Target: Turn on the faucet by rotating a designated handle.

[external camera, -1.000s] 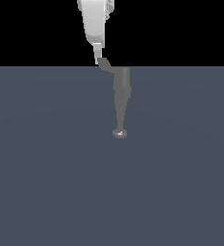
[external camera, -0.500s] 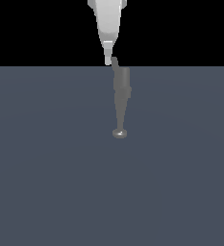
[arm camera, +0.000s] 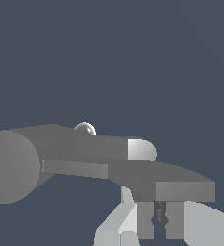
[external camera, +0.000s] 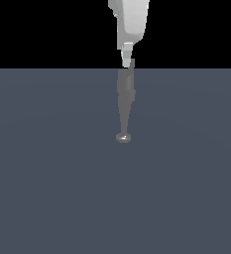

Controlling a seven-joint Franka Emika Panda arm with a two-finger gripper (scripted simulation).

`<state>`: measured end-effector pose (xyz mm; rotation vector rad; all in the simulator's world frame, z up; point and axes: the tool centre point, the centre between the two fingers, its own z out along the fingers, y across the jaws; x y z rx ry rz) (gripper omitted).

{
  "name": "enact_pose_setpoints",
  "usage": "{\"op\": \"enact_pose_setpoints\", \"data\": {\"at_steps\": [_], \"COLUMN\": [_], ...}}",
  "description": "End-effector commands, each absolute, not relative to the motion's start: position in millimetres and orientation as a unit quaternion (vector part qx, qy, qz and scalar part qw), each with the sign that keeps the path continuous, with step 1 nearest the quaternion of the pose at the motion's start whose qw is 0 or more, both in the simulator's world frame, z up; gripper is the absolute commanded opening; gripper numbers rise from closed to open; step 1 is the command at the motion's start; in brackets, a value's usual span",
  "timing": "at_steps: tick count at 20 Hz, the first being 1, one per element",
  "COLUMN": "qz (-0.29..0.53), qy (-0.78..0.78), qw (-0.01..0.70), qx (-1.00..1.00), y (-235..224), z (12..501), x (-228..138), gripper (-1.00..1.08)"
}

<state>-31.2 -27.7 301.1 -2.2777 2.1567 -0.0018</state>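
The grey faucet (external camera: pixel 125 92) lies on the grey floor. Its thick body tapers to a stem with a rounded knob (external camera: pixel 123 138). My white gripper (external camera: pixel 127 60) comes down from above at the far end of the body. Only a small grey bit of the handle (external camera: pixel 132 63) shows beside the fingertips. In the wrist view the faucet's thick cylinder (arm camera: pixel 12 166) is close. The handle (arm camera: pixel 132 175) runs from it to a flat paddle tip (arm camera: pixel 185 190). My gripper (arm camera: pixel 160 220) sits right against that tip, fingers (arm camera: pixel 144 220) nearly together, holding nothing.
A flat dark grey floor (external camera: pixel 47 173) spreads around the faucet, with black background beyond its far edge. No other objects show.
My gripper has moved toward the exterior view's right across the faucet's far end. The handle, which jutted to the left, has swung with it and now lines up with the body.
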Motion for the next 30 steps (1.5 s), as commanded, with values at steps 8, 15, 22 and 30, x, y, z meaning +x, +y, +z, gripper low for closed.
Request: {"op": "enact_pose_setpoints", "data": {"at_steps": [8,15,22,30], "qz": [0.0,0.0,0.0,0.0], "qy": [0.683,0.686,0.689,0.692], "qw": [0.003,0.003,0.002,0.001], "qx": [-0.73,-0.727,-0.725,-0.722], "y": [-59.2,-77.3,-94.8,-114.2], "z": [301.3,300.8,300.4,299.9], "x": [-28.3,-14.2,-0.8,13.9], "gripper": [-1.0,-1.0,-1.0,-1.0]}}
